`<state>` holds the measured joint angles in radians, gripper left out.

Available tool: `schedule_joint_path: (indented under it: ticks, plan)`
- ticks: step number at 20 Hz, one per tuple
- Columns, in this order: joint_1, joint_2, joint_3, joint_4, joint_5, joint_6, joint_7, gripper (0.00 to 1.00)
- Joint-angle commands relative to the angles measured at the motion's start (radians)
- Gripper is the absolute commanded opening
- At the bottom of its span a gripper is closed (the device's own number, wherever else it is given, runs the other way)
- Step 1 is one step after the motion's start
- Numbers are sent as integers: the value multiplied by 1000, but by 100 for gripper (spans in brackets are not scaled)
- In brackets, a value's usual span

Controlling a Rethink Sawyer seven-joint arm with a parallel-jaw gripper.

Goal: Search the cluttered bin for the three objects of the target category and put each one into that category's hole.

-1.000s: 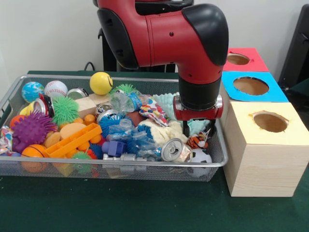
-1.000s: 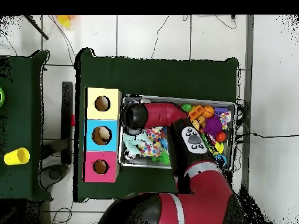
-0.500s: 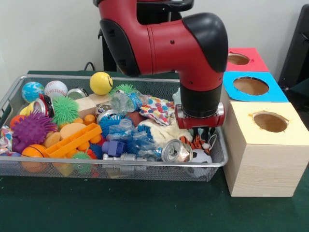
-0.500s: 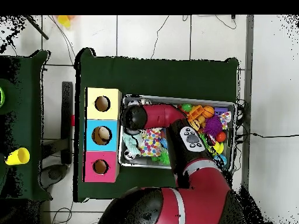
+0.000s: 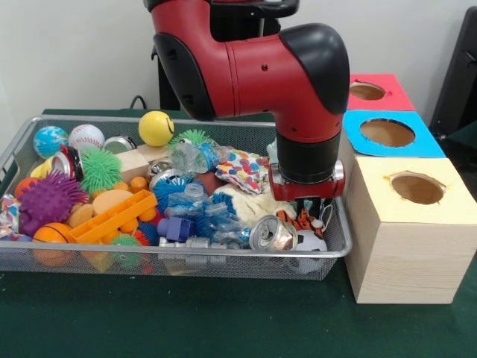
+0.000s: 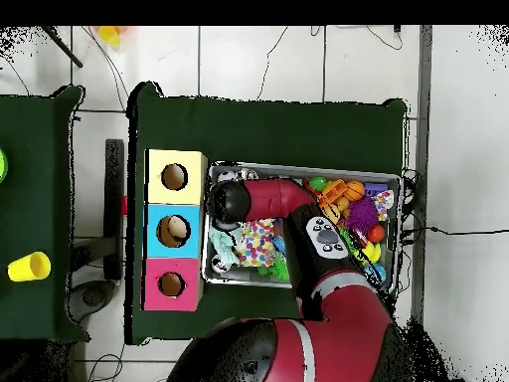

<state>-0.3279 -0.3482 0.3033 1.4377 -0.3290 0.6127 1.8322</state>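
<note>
Orange-and-black striped plush tiger [image 5: 302, 219] sat under the gripper [image 5: 305, 209] in the silver wire-mesh bin [image 5: 339, 250]; grasp unclear. Step: picking; next, carry to red-topped box's hole [image 5: 367, 91].

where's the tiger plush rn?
Front view: the tiger plush lies in the bin's right end, under the gripper, between the crushed can and the yellow-topped box.
</note>
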Motion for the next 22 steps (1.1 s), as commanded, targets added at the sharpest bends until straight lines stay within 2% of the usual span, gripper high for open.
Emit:
schedule_joint_path:
  ticks: [1,4,9,11,22]
  plan:
    - [6,-73,15,9,-3,-158,114,0]
    - [-6,-167,28,78,35,-92,116,0]
    - [-13,-265,43,125,85,5,101,0]
    - [-16,-279,44,133,96,25,90,0]
    - [-24,-267,37,136,104,-4,53,0]
